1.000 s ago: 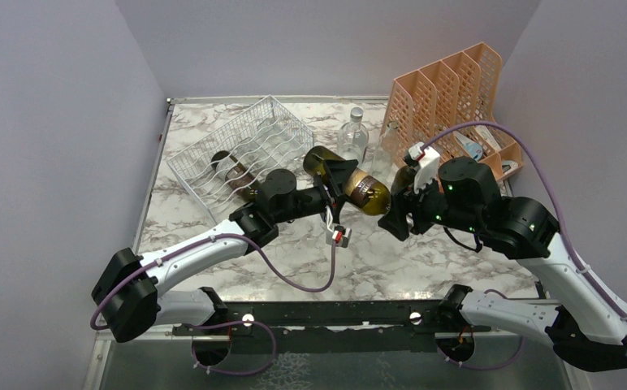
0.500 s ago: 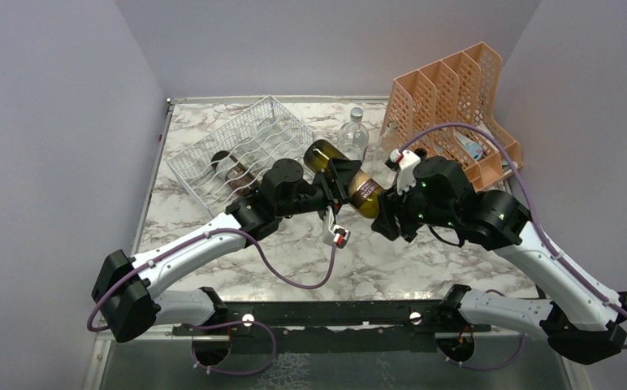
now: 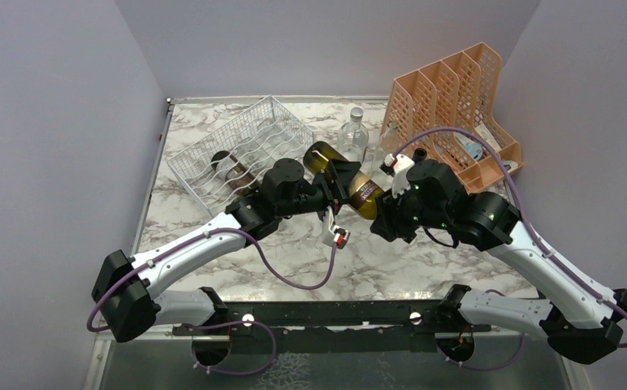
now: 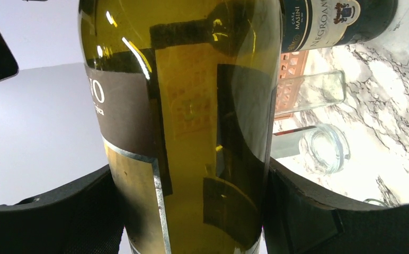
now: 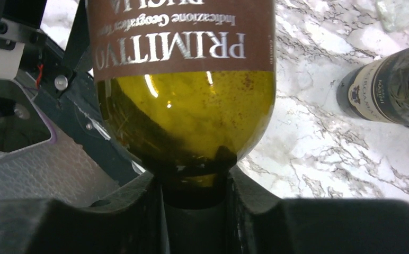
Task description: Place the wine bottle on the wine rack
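1. Overhead view: the wine bottle (image 3: pixel 322 157) hangs in the air just beside the wine rack (image 3: pixel 241 142), on the rack's side toward the peach file holder (image 3: pixel 448 89). Its long axis runs slantwise, with the base nearest the rack and the neck pointing away. The left gripper (image 3: pixel 339 175) clamps the body and the right gripper (image 3: pixel 382 213) holds the neck end. The left arm is nearer the rack, but I judge the carry falls to the right one.
2. Left wrist view: the left fingers (image 4: pixel 308 217) press both sides of the olive-green glass body. Farther from the rack, a dark bottle (image 4: pixel 345 13) on the marble surface (image 4: pixel 382 106) reads "MASINI" and a cut-off "NEGROAM".
3. Right wrist view: the right fingers (image 5: pixel 112 211) pinch the neck just below the shoulder. The brown label, seen upside down, reads "PRIMITIVO", "Indicazione Geografica" and part of "PUGLIA".
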`<action>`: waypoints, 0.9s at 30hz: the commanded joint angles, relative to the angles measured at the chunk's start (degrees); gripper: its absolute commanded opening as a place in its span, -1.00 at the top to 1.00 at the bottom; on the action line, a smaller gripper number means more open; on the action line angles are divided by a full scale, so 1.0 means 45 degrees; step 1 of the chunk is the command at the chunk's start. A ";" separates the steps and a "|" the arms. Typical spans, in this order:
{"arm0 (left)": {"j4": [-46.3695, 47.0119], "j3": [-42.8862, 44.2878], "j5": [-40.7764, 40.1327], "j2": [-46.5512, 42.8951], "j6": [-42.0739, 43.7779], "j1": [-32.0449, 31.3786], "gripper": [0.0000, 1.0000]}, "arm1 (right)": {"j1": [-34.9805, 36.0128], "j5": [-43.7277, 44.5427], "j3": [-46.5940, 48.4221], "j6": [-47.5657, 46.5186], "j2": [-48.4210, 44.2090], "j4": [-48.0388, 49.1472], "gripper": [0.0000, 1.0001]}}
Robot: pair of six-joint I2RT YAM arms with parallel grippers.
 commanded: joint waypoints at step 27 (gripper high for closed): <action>0.0044 0.0607 -0.0245 -0.1219 -0.4164 0.0162 -0.98 | -0.0004 0.2927 -0.0580 0.0921 -0.1214 0.3490 0.97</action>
